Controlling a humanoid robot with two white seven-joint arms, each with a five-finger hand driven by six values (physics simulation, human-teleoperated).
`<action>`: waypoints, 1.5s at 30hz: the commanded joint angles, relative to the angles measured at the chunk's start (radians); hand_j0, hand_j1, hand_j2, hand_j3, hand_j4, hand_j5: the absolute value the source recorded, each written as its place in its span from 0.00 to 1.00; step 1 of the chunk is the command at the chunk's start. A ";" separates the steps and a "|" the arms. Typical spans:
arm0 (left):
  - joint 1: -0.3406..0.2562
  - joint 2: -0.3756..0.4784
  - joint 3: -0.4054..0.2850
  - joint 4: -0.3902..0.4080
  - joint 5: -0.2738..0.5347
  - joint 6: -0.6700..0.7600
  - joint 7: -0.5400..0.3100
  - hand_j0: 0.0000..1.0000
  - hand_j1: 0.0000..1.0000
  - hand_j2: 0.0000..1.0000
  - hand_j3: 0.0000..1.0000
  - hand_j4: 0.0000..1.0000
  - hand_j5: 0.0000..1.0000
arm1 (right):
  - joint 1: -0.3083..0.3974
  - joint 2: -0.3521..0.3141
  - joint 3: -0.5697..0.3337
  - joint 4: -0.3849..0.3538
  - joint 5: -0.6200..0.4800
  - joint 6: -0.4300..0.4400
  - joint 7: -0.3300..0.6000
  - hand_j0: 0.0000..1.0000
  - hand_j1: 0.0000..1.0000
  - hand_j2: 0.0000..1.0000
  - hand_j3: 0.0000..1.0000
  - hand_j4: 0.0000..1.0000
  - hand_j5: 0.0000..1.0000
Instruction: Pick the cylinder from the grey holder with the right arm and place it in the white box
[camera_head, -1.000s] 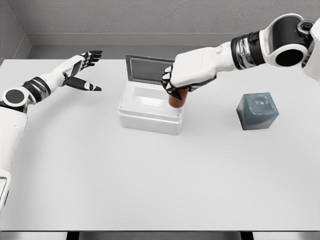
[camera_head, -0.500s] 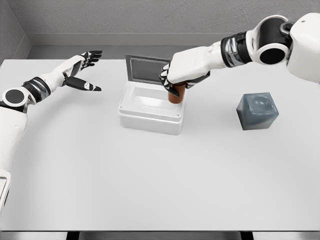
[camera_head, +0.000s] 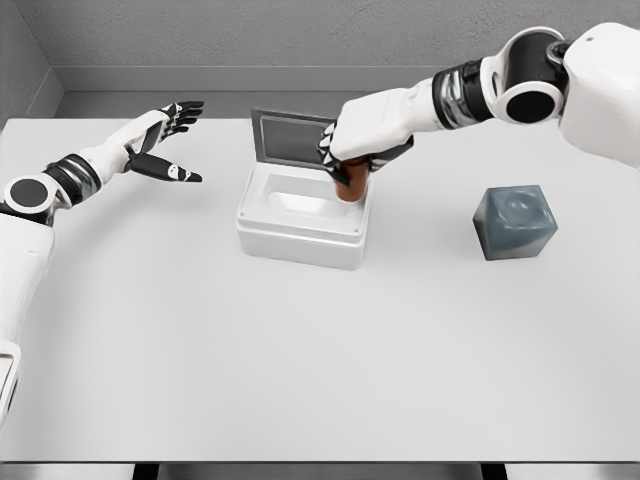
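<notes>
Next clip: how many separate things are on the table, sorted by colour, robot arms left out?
White: 1, the open box
Grey: 1, the holder
Brown: 1, the cylinder, gripped by the right hand over the box
Total: 3

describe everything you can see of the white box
The white box is a rectangular, smooth, plastic-looking container with rounded corners, standing on the white table left of the grey holder. Its lid, with a dark grey inner face, stands open at the back. The inside looks white and bare. The right hand holds the brown cylinder over its right rear corner; whether the cylinder touches the box is unclear.
</notes>
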 joint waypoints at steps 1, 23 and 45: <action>0.000 0.001 0.003 -0.001 0.007 0.000 0.000 1.00 1.00 1.00 1.00 1.00 1.00 | 0.000 0.001 -0.008 -0.002 -0.004 0.002 0.022 0.71 0.71 0.71 0.71 0.71 0.71; 0.000 0.002 0.003 -0.002 0.007 0.002 0.000 1.00 1.00 1.00 1.00 1.00 1.00 | 0.031 -0.082 -0.194 -0.300 -0.009 0.002 0.065 0.98 0.98 0.98 0.98 0.98 0.98; -0.057 -0.067 -0.005 -0.013 -0.001 0.005 0.000 1.00 1.00 1.00 1.00 1.00 1.00 | 0.066 -0.662 -0.161 -0.457 -0.147 0.002 -0.044 1.00 1.00 1.00 1.00 1.00 1.00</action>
